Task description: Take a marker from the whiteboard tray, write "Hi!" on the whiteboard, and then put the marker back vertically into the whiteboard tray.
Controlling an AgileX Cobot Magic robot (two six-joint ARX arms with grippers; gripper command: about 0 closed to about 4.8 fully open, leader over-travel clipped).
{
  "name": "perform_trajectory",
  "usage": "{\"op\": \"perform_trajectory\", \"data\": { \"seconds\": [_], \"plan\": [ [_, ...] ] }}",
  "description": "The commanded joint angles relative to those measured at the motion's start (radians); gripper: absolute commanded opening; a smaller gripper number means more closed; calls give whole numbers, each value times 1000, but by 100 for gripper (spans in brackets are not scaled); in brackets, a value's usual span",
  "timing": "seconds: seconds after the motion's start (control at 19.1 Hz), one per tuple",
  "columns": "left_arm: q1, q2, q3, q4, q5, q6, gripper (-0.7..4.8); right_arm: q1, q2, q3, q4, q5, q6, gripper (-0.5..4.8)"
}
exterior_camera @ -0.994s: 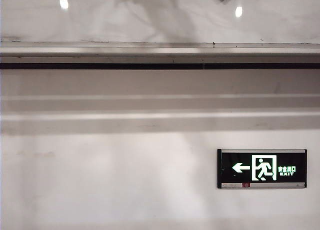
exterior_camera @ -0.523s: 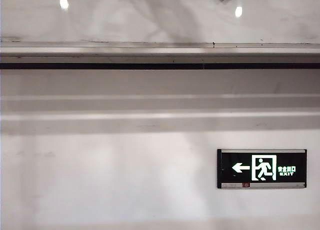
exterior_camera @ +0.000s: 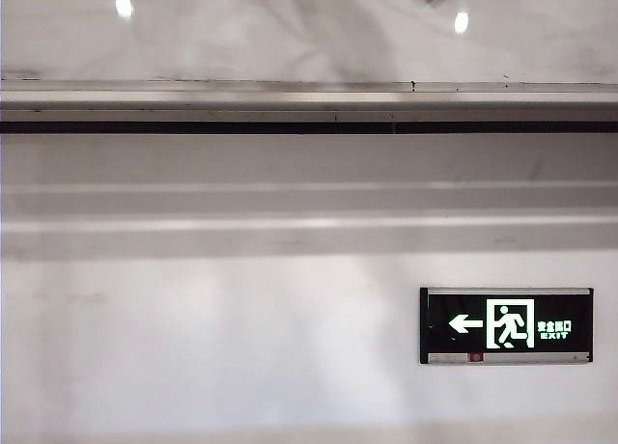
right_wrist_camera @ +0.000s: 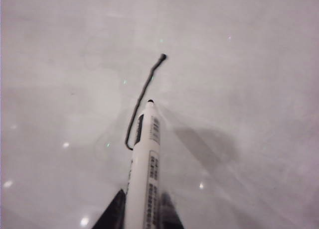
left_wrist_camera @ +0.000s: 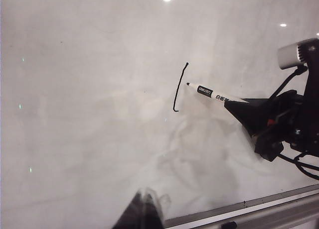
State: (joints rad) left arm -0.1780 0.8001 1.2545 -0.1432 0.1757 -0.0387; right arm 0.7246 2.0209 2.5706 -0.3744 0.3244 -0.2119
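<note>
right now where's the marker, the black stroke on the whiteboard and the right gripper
marker (left_wrist_camera: 214,94): left wrist view, on the labelled white barrel.
black stroke (left_wrist_camera: 178,87): left wrist view, mid-length of the drawn line.
right gripper (left_wrist_camera: 237,105): left wrist view, at the dark fingertips clamping the barrel.

The right gripper (left_wrist_camera: 227,102) is matt black, w/ wedge-shaped fingers (left_wrist_camera: 249,114) tapering to a point. Behind them sits a blocky black body w/ a small red spot on it (left_wrist_camera: 269,122). Thin black cables (left_wrist_camera: 299,162) loop off the rear — one runs up to a silver-grey camera housing (left_wrist_camera: 294,55) on top. The left gripper (left_wrist_camera: 143,214) shows only dark, blurred finger tips — no detail readable.
</note>
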Motion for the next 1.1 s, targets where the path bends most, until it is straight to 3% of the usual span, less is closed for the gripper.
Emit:
{"op": "perform_trajectory", "data": {
  "seconds": [0.05,0.42,1.1],
  "plan": [
    [0,-2,4,9,4,1,-6,-5,0,3,42,-29,-2,-2],
    [0,-2,4,9,4,1,-6,-5,23,2,34,-30,-2,-2],
    [0,-2,4,8,4,1,-6,-18,7,3,1,169,-8,-2]
  ]
}}
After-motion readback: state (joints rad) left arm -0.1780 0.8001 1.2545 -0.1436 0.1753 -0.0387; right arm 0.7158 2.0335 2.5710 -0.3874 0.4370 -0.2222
